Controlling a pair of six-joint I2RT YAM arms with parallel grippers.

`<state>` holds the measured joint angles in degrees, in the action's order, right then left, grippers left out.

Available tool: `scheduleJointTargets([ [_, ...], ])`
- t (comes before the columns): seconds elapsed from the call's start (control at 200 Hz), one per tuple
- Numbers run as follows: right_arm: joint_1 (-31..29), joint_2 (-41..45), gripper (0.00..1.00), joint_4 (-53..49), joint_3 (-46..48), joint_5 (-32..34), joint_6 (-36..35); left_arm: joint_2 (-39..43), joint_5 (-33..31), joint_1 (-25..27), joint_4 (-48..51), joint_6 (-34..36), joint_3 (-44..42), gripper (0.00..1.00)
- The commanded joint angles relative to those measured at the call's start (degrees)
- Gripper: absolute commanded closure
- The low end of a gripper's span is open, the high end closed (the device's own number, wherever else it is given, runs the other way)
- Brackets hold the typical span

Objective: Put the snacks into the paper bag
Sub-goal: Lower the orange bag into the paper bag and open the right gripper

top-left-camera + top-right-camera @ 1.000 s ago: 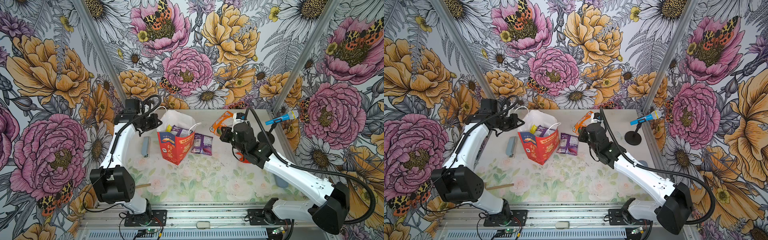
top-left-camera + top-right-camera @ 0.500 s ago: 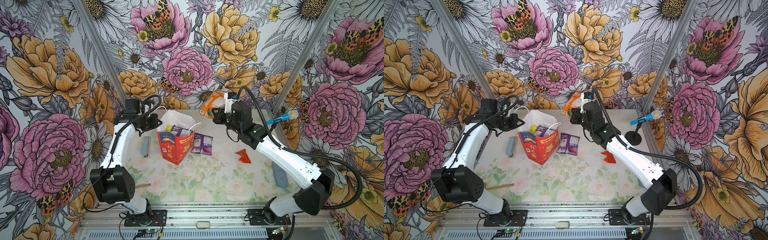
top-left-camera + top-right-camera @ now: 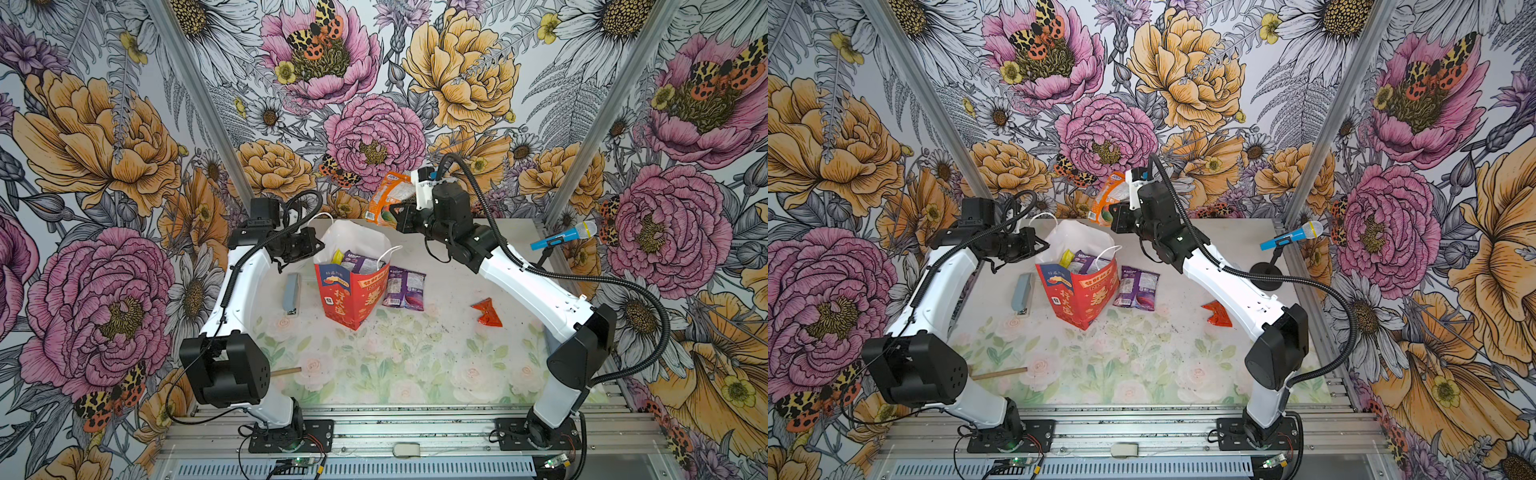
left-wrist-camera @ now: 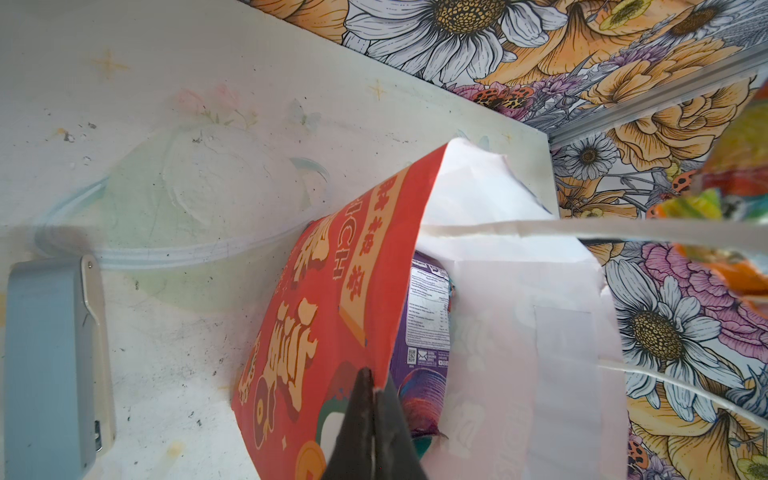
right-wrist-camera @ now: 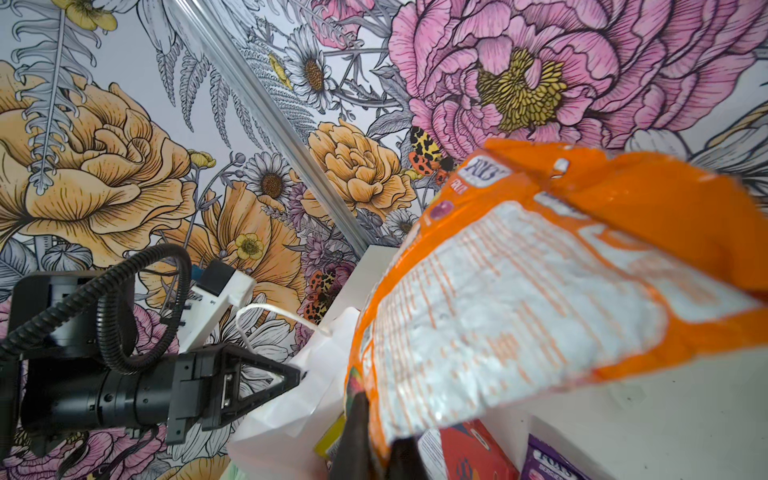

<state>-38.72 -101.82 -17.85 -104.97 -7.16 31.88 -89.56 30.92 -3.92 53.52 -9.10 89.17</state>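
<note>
The floral table (image 3: pixel 374 374) carries the red paper bag (image 3: pixel 353 291), which stands upright left of centre with its mouth open. My left gripper (image 4: pixel 374 388) has its fingers pressed together on the bag's left rim. My right gripper (image 5: pixel 376 440) pinches a corner of the orange packet (image 3: pixel 388 195), which hangs in the air by the far right of the bag's mouth, clear of the table. A purple packet (image 3: pixel 361 262) and a yellow packet (image 3: pixel 337 257) sit inside the bag. A second purple packet (image 3: pixel 405 289) lies flat just right of the bag. The grey block (image 3: pixel 292 291) lies to the bag's left. The small red-orange triangular packet (image 3: pixel 487 313) lies farther right.
</note>
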Motion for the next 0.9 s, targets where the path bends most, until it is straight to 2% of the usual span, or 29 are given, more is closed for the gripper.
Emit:
scheduleJointTargets([
  [0.0, -2.11, -0.98, 1.00, 0.63, -3.96, -2.20, -1.75, 0.75, -0.42, 0.58, -0.25, -0.50, -0.75, 1.00],
  [0.891, -8.08, -3.67, 1.00, 0.31, -0.33, -4.44, 0.52, 0.46, -0.33, 0.67, -0.23, -0.56, -0.75, 1.00],
])
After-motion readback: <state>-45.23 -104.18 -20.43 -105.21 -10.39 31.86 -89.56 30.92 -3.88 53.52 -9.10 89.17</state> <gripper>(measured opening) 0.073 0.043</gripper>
